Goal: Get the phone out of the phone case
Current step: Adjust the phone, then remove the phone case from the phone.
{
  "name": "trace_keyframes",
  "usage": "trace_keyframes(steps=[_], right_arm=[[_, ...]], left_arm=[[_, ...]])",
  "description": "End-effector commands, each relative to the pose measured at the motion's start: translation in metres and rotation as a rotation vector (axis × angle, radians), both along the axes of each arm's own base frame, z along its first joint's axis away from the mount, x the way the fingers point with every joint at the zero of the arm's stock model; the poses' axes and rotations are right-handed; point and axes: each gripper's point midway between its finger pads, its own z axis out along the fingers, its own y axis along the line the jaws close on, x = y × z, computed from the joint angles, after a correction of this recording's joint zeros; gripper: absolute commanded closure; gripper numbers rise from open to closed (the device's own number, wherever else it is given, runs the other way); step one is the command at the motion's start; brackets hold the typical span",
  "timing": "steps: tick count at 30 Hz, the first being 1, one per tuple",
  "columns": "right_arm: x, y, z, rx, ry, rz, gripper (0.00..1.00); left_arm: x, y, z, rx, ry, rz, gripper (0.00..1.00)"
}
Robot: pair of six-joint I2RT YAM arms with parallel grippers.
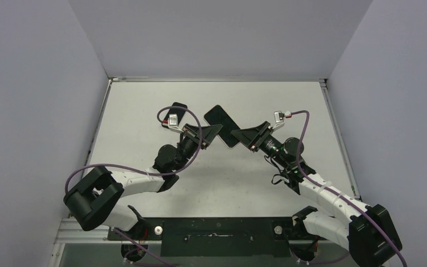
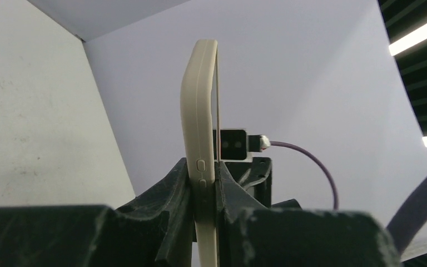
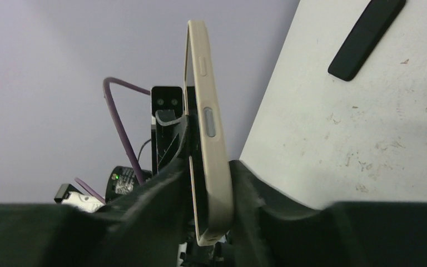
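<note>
The phone [image 1: 221, 121], in its case [image 2: 197, 111], hangs between both sets of fingers, off the table [image 1: 228, 183]. The left gripper [image 2: 205, 192] pinches it across its faces; the right gripper is open around it. I'd anchor one side and peel a case corner back slowly.

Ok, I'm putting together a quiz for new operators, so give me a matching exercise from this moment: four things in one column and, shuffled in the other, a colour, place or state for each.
Things:
1. phone case
2. black slab
3. cable
4. left gripper

Descriptions:
a. lying flat on the table
b. shut on the case's edge
c. beige
d. purple

Pairs: 1-c, 2-a, 3-d, 4-b.
</note>
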Motion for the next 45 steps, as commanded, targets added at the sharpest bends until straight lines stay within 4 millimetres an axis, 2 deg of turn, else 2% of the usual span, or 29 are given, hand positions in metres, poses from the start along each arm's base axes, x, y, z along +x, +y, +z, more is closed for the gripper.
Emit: trace_keyframes(steps=[1,4,7,11,16,21,24,31,36,45], right_arm=[[-0.009,0.001,0.022,-0.037,-0.137,0.021,0.56],[-0.006,-0.002,0.025,-0.116,-0.183,-0.004,0.38],[-0.003,-0.008,0.025,-0.193,-0.222,-0.036,0.24],[0.001,-0.017,0.024,-0.284,-0.277,-0.071,0.13],[0.009,-0.039,0.022,-0.325,-0.271,-0.162,0.14],[0.008,-0.059,0.025,-0.328,-0.358,-0.257,0.19],[0.005,-0.063,0.025,-0.305,-0.402,-0.269,0.19],[-0.002,-0.043,0.018,-0.212,-0.371,-0.159,0.20],[-0.011,-0.024,0.022,-0.164,-0.386,-0.094,0.22],[-0.015,-0.006,0.019,-0.094,-0.354,-0.045,0.28]], left_arm=[[-0.007,-0.003,0.030,0.027,-0.070,-0.026,1.00],[-0.007,0.001,0.034,0.044,-0.064,-0.008,1.00],[-0.004,0.007,0.034,0.046,-0.043,0.009,1.00],[-0.003,0.016,0.031,0.021,-0.031,0.008,1.00],[-0.002,0.024,0.027,0.006,-0.022,0.027,1.00],[0.003,0.026,0.027,0.031,-0.024,0.048,1.00],[0.009,0.028,0.023,0.024,0.016,0.061,1.00],[0.019,0.029,0.030,-0.021,0.043,0.087,1.00],[0.026,0.020,0.042,-0.069,0.047,0.091,1.00],[0.030,0.012,0.054,-0.135,0.051,0.092,1.00]])
